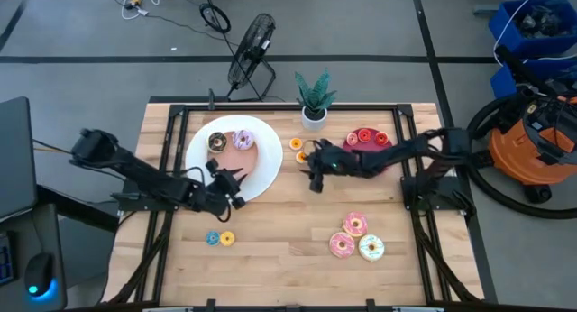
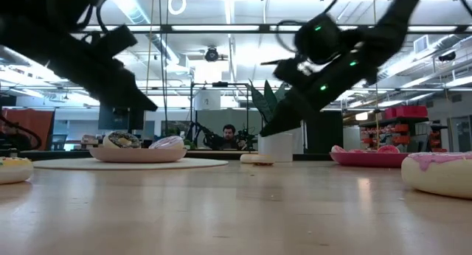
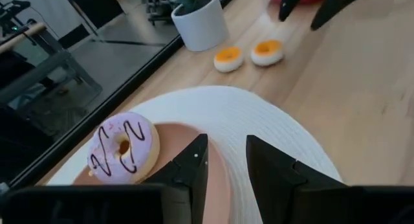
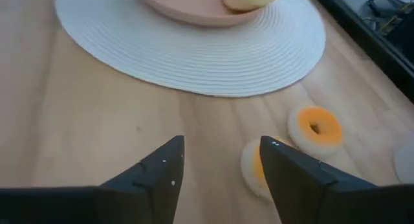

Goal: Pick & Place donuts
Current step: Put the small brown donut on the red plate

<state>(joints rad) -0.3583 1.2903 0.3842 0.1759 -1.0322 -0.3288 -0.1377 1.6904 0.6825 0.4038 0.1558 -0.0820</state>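
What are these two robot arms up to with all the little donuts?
They are sorting toy donuts on a wooden table. The left tool hangs open and empty over the edge of the white plate, which already carries a chocolate donut and a purple donut. The right tool is open beside two small orange donuts. Three larger donuts wait near the front.

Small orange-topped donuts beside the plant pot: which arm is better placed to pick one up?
Right. Its open claw hovers just above the two small orange-topped donuts, one showing between its fingers. The left claw, also open, sits over the big white round plate, farther away.
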